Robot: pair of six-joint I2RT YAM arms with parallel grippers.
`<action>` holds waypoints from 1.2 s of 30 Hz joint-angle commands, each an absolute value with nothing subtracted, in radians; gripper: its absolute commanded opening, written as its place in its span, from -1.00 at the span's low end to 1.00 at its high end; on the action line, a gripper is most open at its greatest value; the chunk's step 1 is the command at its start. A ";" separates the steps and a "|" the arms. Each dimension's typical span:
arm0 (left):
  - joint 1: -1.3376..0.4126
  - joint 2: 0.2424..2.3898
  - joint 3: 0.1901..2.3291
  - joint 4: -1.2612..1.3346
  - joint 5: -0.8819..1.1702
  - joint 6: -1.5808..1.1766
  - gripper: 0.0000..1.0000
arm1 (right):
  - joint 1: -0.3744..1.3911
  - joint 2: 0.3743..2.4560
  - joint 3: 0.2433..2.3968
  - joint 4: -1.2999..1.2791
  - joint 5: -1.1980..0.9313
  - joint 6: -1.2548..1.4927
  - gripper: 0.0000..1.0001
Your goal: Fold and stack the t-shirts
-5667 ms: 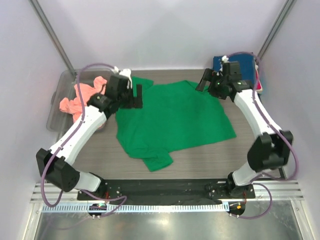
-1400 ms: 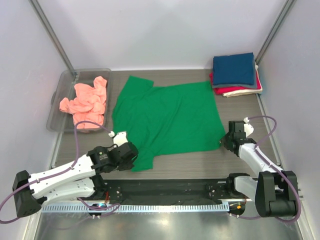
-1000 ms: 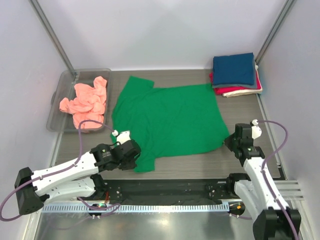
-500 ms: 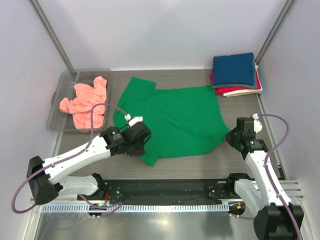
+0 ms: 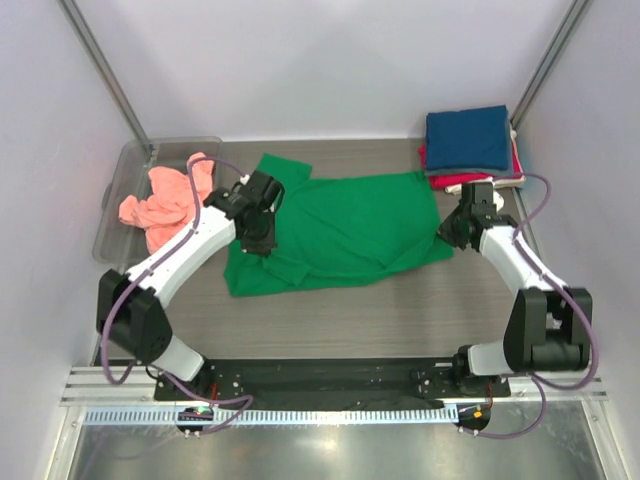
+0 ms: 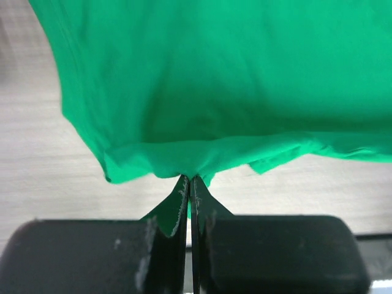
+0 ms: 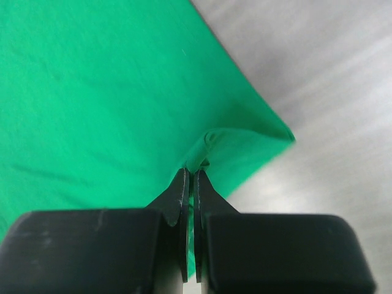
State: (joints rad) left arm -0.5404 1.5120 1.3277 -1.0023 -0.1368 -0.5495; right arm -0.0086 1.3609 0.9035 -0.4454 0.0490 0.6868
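The bright green t-shirt (image 5: 345, 228) lies across the middle of the table, its near part doubled back over the rest. My left gripper (image 5: 257, 240) is shut on its left edge, and the left wrist view shows the cloth (image 6: 214, 79) pinched at the fingertips of that gripper (image 6: 190, 179). My right gripper (image 5: 448, 233) is shut on the shirt's right corner, where the fabric (image 7: 110, 92) bunches between the jaws of the gripper (image 7: 189, 172). A salmon-pink t-shirt (image 5: 165, 200) lies crumpled at the left. At the back right is a stack of folded t-shirts, navy (image 5: 468, 138) on top of red (image 5: 462, 184).
A clear plastic bin (image 5: 118, 178) at the left edge holds the pink shirt. Bare grey wood tabletop (image 5: 400, 310) shows between the green shirt and the arm bases. Metal frame posts rise at both back corners.
Both grippers have moved from the near edge toward the back, still shut on the green shirt's hem. The near half has folded over, so the shirt looks shorter.
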 commanded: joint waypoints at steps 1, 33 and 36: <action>-0.468 1.578 1.397 -0.982 -0.077 -0.433 -1.00 | -0.012 1.462 1.005 -0.382 0.072 0.654 -0.97; -0.238 1.935 1.940 -1.086 -0.095 -0.456 0.24 | -0.094 1.737 1.242 -0.391 0.074 0.606 0.97; -0.250 1.666 1.559 -0.956 -0.083 -0.526 0.25 | -0.104 1.613 1.086 -0.371 0.062 0.630 0.96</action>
